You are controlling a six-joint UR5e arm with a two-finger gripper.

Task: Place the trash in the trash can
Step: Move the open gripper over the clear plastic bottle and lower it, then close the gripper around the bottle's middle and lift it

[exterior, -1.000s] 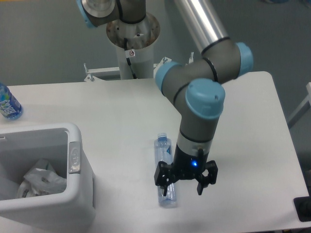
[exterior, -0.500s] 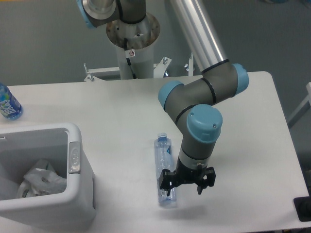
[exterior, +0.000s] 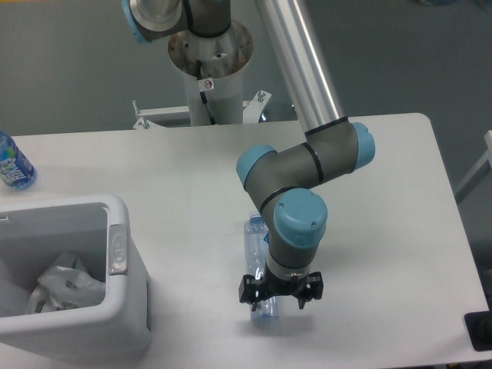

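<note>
Camera — water bottle (exterior: 254, 233) half hidden under arm (exterior: 296, 231).

Clear bottle (exterior: 257, 238), white trash can (exterior: 100, 323) with grey plate, white wrapper (exterior: 65, 283), deep-blue bottle (exterior: 11, 163), black gripper (exterior: 279, 293)

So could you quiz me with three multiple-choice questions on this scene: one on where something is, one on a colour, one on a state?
1. Where is the crumpled white wrapper?
A. inside the trash can
B. on the table
C. in the end effector

2. What colour are the arm's joint caps?
A. red
B. light blue
C. yellow

3. How is the clear bottle positioned?
A. standing upright
B. lying on the table
C. lifted in the air

Answers: 1 A, it sits within the bin walls; 2 B, the caps are pale blue; 3 B, it lies flat beneath the end effector.
</note>
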